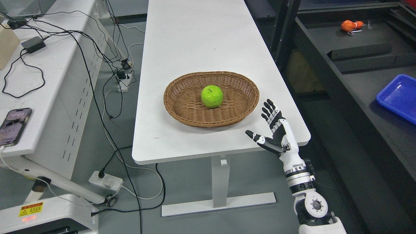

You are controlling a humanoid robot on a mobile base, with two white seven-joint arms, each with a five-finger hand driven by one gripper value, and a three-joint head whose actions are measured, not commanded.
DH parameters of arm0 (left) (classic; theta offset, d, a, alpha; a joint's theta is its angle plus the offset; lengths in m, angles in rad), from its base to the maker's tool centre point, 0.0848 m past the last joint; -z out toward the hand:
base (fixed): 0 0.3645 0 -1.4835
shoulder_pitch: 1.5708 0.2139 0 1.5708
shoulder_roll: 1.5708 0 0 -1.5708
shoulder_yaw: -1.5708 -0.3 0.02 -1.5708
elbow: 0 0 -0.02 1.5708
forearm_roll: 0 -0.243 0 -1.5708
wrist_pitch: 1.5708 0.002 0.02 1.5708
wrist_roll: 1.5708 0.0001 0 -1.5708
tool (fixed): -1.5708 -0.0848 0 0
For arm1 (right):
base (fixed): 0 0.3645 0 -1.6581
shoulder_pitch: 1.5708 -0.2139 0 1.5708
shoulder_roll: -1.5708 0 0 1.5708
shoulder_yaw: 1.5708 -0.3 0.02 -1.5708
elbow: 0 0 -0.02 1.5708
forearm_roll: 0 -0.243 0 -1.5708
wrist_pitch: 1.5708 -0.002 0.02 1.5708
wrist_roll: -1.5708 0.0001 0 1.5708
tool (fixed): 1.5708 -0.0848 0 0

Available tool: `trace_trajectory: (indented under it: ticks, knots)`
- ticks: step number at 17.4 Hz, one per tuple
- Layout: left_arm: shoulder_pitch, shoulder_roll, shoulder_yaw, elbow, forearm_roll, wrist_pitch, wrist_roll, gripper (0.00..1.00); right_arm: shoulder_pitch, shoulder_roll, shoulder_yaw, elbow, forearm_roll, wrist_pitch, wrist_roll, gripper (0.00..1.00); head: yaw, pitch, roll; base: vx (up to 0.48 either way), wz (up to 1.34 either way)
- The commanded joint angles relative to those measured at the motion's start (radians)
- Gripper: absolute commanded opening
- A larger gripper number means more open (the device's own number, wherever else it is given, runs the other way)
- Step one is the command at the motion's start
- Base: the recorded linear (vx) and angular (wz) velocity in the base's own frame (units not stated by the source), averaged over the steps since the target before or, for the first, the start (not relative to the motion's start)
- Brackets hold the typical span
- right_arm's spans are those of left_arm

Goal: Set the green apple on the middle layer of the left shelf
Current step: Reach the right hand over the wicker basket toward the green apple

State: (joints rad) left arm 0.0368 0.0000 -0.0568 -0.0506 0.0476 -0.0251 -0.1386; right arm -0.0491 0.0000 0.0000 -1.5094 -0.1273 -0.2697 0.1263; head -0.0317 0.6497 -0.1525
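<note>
On the far left stands a white bench [48,81] carrying a smartphone [14,126], a black power adapter [33,44] and loose cables; a power strip [106,182] lies on the floor below it. None of this bears on the step.

Centre: a long white table [195,39] holds an oval wicker basket [191,120]. The green apple [212,96] sits upright, stem up, near the middle of the basket floor, touching nothing else. Nothing obstructs it from above or from the near side.

Right of the basket: the right hand [271,130] is raised over the table's near right corner, palm toward the basket, fingers [269,112] extended and thumb splayed wide. It holds nothing and is apart from both basket and apple. The left arm is not visible.

Far right: dark shelving with a blue tray [398,97] and a small orange object [351,25]. No left shelf shows in this view.

Assessment: the step in hand appears to be the reach for the apple. Recommended practice: carry the hand up and over the basket rim rather than across it, since a low approach could catch the weave and shift the basket. Descend with fingers on the far side and thumb on the near, close around the widest part, as the smooth round skin may slip from a shallow pinch. Lift straight up before turning.
</note>
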Motion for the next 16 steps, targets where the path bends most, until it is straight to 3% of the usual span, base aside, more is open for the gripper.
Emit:
trace_trajectory:
  ticks: [1,5,6,7,9,10,12,14,16]
  knots:
    - [0.000,0.017,0.000,0.000,0.000,-0.001,0.001,1.00,0.003,-0.017,0.000,-0.015,-0.002,0.004,-0.001,1.00,0.0000,0.000,0.000,0.000,0.00]
    - [0.000,0.017,0.000,0.000,0.000,0.001,-0.001,1.00,0.000,-0.017,0.003,-0.037,0.000,-0.008,0.006,1.00,0.0000,0.000,0.000,0.000,0.00]
    - [0.000,0.017,0.000,0.001,0.000,0.001,-0.001,1.00,-0.008,-0.017,0.011,-0.049,0.026,-0.035,0.007,1.00,0.0000,0.000,0.000,0.000,0.00]
    - [0.000,0.017,0.000,0.000,0.000,0.001,-0.001,1.00,-0.035,-0.035,0.012,-0.075,0.146,-0.061,0.004,1.00,0.0000,0.000,0.000,0.000,0.00]
    - [0.000,0.017,0.000,0.001,0.000,0.001,-0.001,1.00,-0.101,-0.105,0.009,-0.107,0.425,-0.059,-0.004,1.00,0.0000,0.000,0.000,0.029,0.00]
    - [0.000,0.017,0.000,0.000,0.000,0.001,-0.001,1.00,-0.116,-0.151,0.008,-0.123,0.481,-0.059,-0.004,1.00,0.0000,0.000,0.000,0.127,0.00]
    - [0.000,0.017,0.000,0.000,0.000,0.001,-0.001,1.00,-0.129,-0.224,0.003,-0.165,0.483,-0.077,-0.001,1.00,0.0000,0.000,0.000,0.144,0.00]
    - [0.000,0.017,0.000,0.000,0.000,-0.001,-0.001,1.00,-0.126,-0.280,-0.003,-0.190,0.483,-0.222,0.009,1.00,0.0000,0.000,0.000,0.175,0.00]
    - [0.000,0.017,0.000,0.000,0.000,0.001,-0.001,1.00,-0.129,-0.322,0.023,-0.189,0.494,-0.243,0.080,1.00,0.0000,0.000,0.000,0.212,0.02]
